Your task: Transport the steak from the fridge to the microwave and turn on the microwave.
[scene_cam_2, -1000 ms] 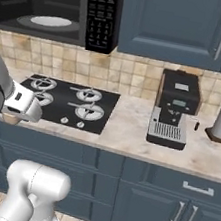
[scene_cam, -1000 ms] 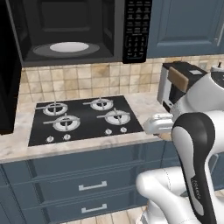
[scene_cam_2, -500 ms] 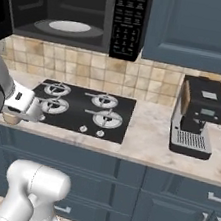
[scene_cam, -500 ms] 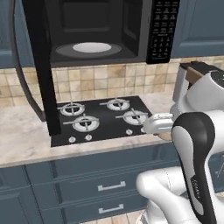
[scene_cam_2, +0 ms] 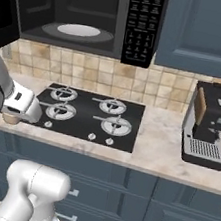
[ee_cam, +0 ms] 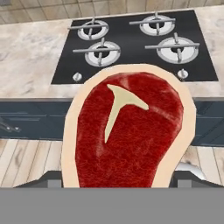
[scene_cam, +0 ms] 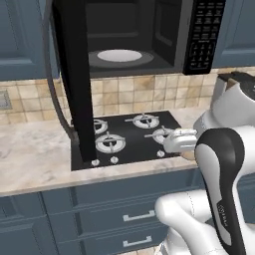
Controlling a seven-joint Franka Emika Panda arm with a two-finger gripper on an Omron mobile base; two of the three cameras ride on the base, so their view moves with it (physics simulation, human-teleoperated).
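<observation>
Carrying the steak (ee_cam: 129, 131) up to the microwave (scene_cam: 164, 30), by the look of things. Gripper (scene_cam: 187, 153) clenched on the steak, low down at the front edge of the counter (scene_cam: 35, 154), just by the stove (scene_cam: 134, 137). Big red slab with a tan rim right in front of the hand camera, so no seeing the finger tips behind it. Microwave high above the stove, door (scene_cam: 74, 84) swung wide open and hanging down on the left side, white plate (scene_cam: 119, 55) bare inside. To do it well: lift straight up first, clear of the counter edge and the burners. Keep the grip tight all the way, since meat is soft and slippery and may slide out. Go slow, no jerks. Stay to the right of the open door and don't bump it, or it may swing. Come in level through the opening, under the top edge and over the bottom lip. Reach far enough back to get over the middle of the plate. Lower till the steak is nearly touching, then let go, not from high up. Pull the hand straight back out the same way. After that, shut the door and press a button on the keypad (scene_cam: 201, 35). Likely trouble: the floppy steak catching on the lip.
</observation>
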